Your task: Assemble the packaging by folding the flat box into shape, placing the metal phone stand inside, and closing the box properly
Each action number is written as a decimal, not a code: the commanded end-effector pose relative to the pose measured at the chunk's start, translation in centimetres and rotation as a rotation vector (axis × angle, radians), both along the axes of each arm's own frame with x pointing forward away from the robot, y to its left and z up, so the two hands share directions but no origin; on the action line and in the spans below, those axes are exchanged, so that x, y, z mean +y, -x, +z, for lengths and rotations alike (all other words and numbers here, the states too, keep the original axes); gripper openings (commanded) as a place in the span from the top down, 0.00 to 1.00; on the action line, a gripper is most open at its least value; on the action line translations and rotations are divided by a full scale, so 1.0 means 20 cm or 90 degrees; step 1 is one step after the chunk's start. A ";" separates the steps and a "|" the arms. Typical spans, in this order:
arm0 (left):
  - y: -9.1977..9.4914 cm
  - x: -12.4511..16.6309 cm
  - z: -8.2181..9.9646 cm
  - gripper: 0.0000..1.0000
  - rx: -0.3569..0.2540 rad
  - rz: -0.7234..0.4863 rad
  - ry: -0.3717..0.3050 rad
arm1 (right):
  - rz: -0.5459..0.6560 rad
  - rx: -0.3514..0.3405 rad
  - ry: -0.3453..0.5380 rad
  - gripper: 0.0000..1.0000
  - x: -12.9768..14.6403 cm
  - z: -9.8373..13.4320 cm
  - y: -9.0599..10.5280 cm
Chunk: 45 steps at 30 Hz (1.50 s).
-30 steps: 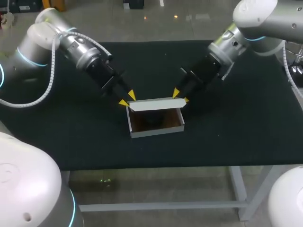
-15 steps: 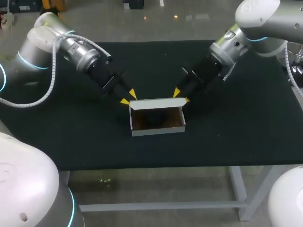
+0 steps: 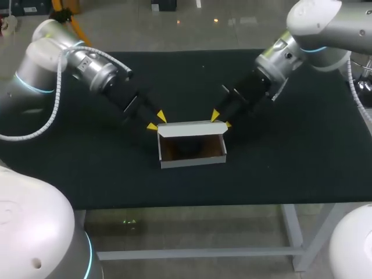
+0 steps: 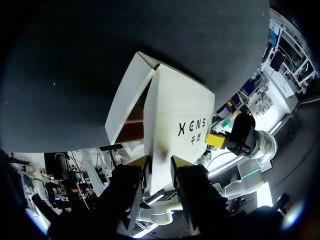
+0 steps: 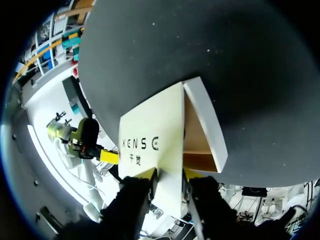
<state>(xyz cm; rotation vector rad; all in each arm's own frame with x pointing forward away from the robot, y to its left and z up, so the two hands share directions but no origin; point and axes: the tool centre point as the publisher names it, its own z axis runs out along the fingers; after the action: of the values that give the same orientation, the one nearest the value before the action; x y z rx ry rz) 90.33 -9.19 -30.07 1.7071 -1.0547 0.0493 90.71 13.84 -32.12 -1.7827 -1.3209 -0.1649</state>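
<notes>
A white cardboard box (image 3: 192,161) stands open in the middle of the black table. Its brown inside holds a dark shape that I cannot make out. The lid flap (image 3: 192,128) rises from the rear wall, tipped a little forward over the opening. My left gripper (image 3: 156,121) is part open around the flap's left rear corner, and my right gripper (image 3: 220,119) around its right rear corner. In the left wrist view the printed lid flap (image 4: 175,117) runs between the fingers of my left gripper (image 4: 159,164). In the right wrist view the lid flap (image 5: 152,137) sits between the fingers of my right gripper (image 5: 169,174).
The black mat (image 3: 302,145) covers the table around the box. Both arms slant in over the rear half, one from each side. The table's front edge (image 3: 192,204) lies close in front of the box.
The lid flap swung back towards upright, then tipped slightly forward again. My left arm's elbow shifted a little to the left. Both grippers stayed around the flap.
</notes>
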 end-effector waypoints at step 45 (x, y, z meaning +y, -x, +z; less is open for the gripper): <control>0.10 -0.03 -0.12 0.63 -0.051 0.014 -0.028 | 0.048 -0.008 0.023 0.63 0.02 -0.10 0.04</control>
<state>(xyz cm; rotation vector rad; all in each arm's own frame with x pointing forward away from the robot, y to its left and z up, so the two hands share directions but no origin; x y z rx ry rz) 88.28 -9.32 -32.40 1.7688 -1.1023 0.1123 89.84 13.80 -33.92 -1.7649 -1.4073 -0.1160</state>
